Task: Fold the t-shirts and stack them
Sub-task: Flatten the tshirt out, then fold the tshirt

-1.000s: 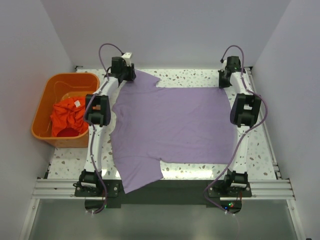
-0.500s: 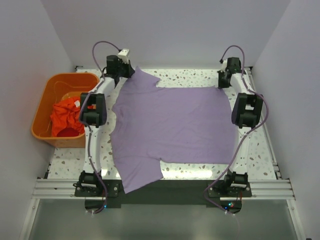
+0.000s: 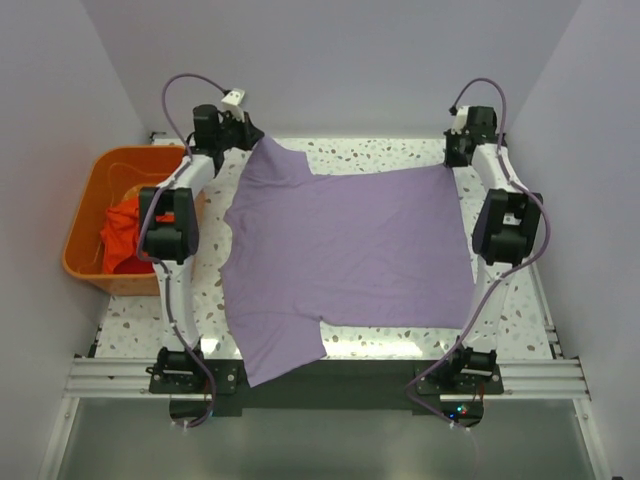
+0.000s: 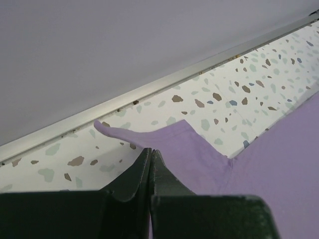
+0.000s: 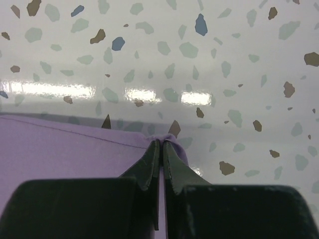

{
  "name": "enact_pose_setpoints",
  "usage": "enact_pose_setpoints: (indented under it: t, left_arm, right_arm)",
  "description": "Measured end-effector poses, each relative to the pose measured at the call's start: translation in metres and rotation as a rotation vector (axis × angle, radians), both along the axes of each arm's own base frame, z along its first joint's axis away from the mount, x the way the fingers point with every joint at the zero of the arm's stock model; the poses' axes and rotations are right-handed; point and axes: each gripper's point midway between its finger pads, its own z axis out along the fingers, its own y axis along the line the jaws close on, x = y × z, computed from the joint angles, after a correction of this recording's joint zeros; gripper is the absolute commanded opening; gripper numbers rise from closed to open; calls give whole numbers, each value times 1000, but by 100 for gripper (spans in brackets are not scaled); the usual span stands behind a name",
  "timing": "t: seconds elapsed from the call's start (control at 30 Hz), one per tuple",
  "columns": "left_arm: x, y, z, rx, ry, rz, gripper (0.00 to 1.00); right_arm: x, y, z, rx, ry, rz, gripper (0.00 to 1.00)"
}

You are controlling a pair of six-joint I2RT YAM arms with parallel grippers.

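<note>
The large lavender-purple t-shirt (image 3: 345,255) lies spread flat on the speckled table, one sleeve hanging over the near edge. My left gripper (image 3: 243,133) is shut on the far left sleeve (image 4: 164,142) at the back of the table. My right gripper (image 3: 458,150) is shut on the shirt's far right hem corner (image 5: 172,142). The orange-red t-shirt (image 3: 122,235) lies crumpled in the orange basket (image 3: 95,180), partly hidden by my left arm.
The basket stands at the table's left edge beside my left arm. A white back wall and metal rail (image 4: 164,82) run close behind both grippers. Side walls close in the table on left and right.
Both grippers have moved upward, pulling the shirt's far edge and sleeve taut and flatter. The left arm now covers more of the basket.
</note>
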Motion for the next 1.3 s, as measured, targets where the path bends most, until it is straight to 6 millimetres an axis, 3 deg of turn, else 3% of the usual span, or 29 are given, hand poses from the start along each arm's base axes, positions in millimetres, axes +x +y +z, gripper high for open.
enact_pose_setpoints:
  t: [0.33, 0.53, 0.7, 0.97, 1.3]
  left_arm:
    - [-37, 3, 15, -21, -7, -66, 0]
    - [-74, -3, 38, -20, -34, -137, 0]
    - [-105, -8, 60, -4, -77, -199, 0]
    - [-162, -11, 71, 25, -85, -266, 0]
    - [-225, 1, 71, 122, -74, -303, 0]
  right_arm:
    - [-10, -1, 5, 14, -4, 22, 0]
    - [-22, 0, 2, 36, 16, 48, 0]
    - [-35, -4, 11, 46, 11, 64, 0]
    - [-50, -14, 29, 52, -13, 102, 0]
    - [-87, -26, 6, 50, 63, 157, 0]
